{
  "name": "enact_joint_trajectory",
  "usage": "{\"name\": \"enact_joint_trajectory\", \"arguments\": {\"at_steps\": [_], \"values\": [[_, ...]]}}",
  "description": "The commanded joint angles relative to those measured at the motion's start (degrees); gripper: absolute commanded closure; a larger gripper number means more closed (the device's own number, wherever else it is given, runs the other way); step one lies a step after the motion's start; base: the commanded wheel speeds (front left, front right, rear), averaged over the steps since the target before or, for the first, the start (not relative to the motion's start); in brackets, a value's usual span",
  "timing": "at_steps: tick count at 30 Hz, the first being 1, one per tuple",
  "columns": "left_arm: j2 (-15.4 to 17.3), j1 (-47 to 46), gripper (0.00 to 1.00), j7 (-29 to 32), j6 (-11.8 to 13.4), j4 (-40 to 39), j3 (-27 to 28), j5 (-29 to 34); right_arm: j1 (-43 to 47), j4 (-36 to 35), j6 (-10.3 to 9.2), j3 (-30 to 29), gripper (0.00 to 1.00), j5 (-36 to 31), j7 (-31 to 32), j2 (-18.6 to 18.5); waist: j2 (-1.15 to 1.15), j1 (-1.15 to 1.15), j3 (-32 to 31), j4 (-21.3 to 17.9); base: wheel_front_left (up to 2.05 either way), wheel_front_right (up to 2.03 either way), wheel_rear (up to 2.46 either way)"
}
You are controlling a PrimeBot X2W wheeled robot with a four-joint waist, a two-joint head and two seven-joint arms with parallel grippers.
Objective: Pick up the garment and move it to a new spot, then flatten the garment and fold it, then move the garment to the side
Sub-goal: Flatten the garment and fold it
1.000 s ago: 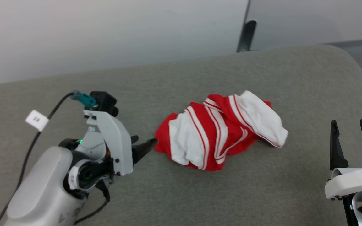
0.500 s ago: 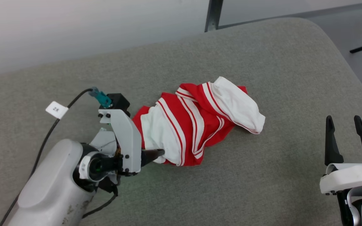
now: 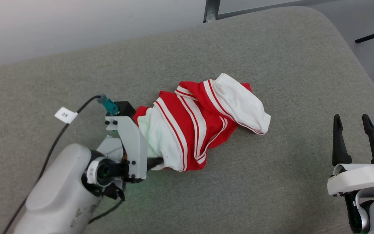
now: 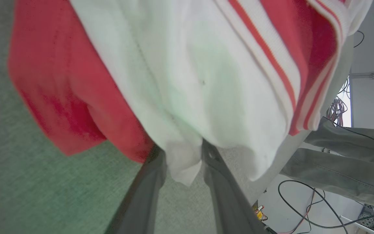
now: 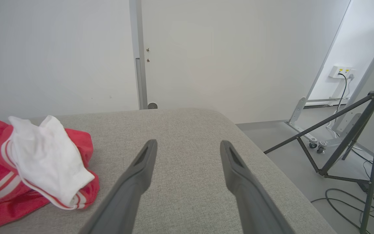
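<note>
The garment (image 3: pixel 203 120) lies crumpled on the grey surface (image 3: pixel 271 195), directly ahead of the left fingers (image 4: pixel 144 191). Their 2 tips pinch a white fold at its near edge, and the rest bunches beyond them. The right fingers (image 3: pixel 337 139) stand spread with nothing between them, the garment well off to their left.

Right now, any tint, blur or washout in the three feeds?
Left wrist view: garment too close, soft focus, green cast on its white panel and the grey cushion. Head view: sharp; green glow on the cushion beside the left gripper, top-left corner washed out. Right wrist view: sharp, even light, no glare.
</note>
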Motion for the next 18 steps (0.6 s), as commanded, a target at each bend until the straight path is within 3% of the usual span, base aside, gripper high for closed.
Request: {"name": "enact_joint_trajectory", "arguments": {"at_steps": [1, 12, 18], "values": [[0.38, -0.85, 1.00, 0.13, -0.47, 0.10, -0.04, 0.12, -0.18, 0.08, -0.06, -0.13, 0.00, 0.24, -0.24, 0.19, 0.00, 0.00, -0.08, 0.09, 0.00, 0.00, 0.00], [5.62, -1.31, 1.00, 0.72, 0.42, -3.99, 0.90, 2.23, 1.12, 0.17, -0.06, -1.10, 0.00, -0.92, 0.40, 0.19, 0.00, 0.00, -2.53, 3.76, 0.00, 0.00, 0.00], [10.01, 0.93, 1.00, 0.96, 2.81, -8.55, 3.05, 2.70, 2.01, -0.59, -0.06, -1.25, 0.00, -1.66, 1.47, 0.18, 0.00, 0.00, -4.39, 6.69, 0.00, 0.00, 0.00]]}}
